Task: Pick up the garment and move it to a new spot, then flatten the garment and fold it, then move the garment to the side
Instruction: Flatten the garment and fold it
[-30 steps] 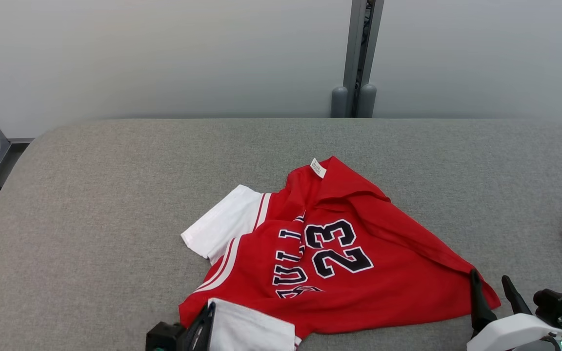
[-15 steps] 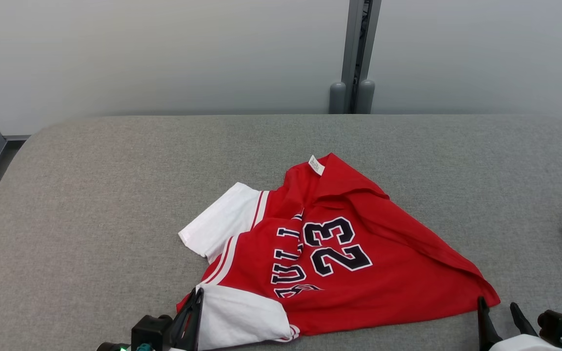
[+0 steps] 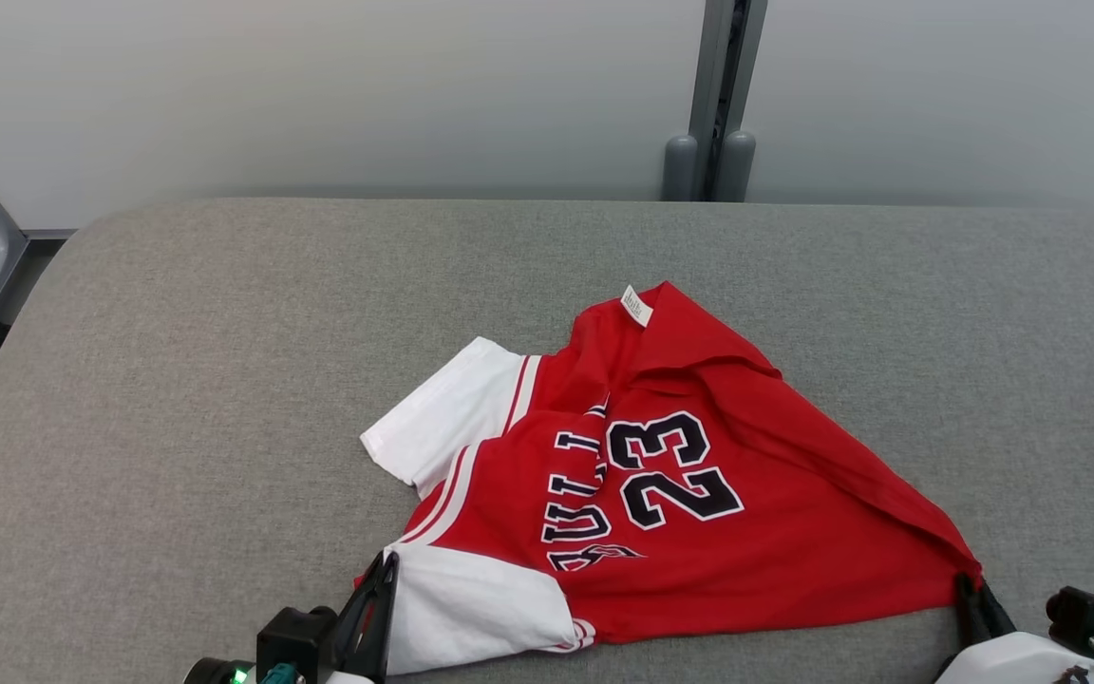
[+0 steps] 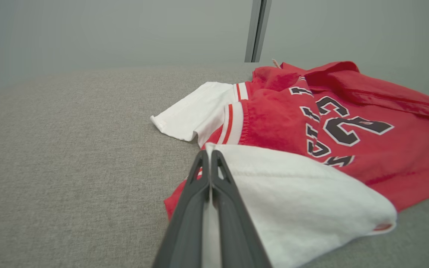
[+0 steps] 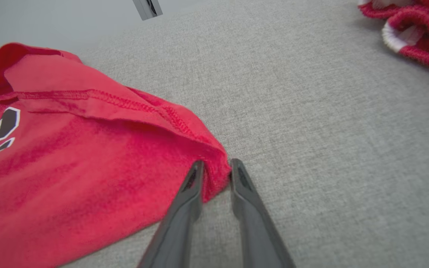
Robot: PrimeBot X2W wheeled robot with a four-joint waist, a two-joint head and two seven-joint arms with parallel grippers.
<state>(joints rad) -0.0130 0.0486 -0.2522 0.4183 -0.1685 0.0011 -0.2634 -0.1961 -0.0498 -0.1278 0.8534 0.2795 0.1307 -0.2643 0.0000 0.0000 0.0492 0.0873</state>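
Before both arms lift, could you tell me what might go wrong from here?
1. The right gripper has only the very tip of the jersey's red corner between its fingers, so it may slip out on lifting.
2. The left gripper is shut on the white sleeve's edge, not the body, so the jersey may hang lopsided.
3. Another red garment lies near on the right and could snag.

**One high, two low**

The head camera looks forward and down over the grey table (image 3: 177, 380) at the whole red jersey (image 3: 699, 532). The left wrist camera sits low and close by its white sleeve (image 4: 292, 193); the right wrist camera, equally near, faces its red hem corner (image 5: 214, 163).
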